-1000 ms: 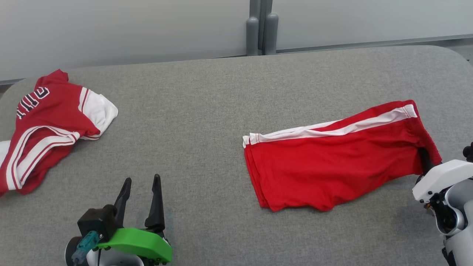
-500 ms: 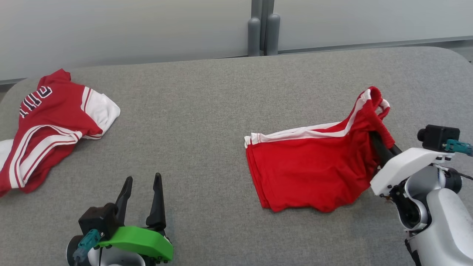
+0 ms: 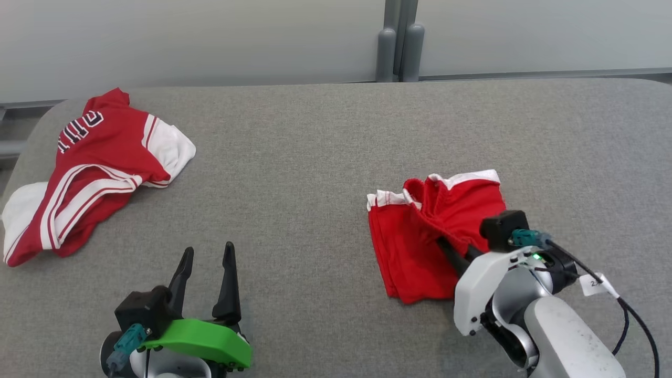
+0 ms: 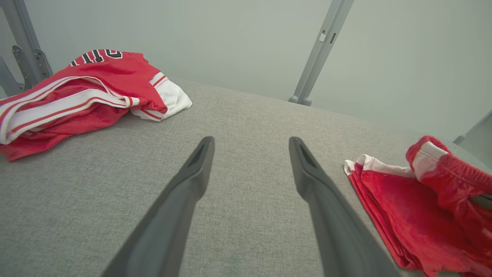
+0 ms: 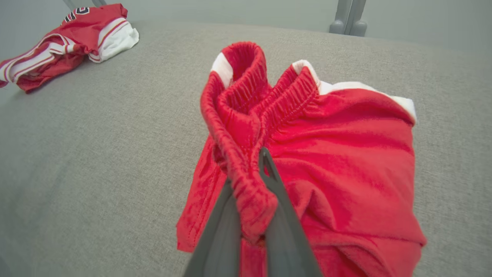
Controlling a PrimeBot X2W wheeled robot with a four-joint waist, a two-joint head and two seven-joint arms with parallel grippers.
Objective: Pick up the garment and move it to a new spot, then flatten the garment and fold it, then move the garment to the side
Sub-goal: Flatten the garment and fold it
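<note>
Our right gripper (image 3: pixel 444 245) pinches the waistband of the red shorts (image 5: pixel 346 154), bunched between its fingers; our left gripper (image 3: pixel 207 251) gapes empty, well apart from them.

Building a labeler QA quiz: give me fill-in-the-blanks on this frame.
The right gripper holds the shorts by their ___.
The jaws of the left gripper are ___.
The jersey lies at the table's far ___ corner.
Missing: waistband; open; left.
</note>
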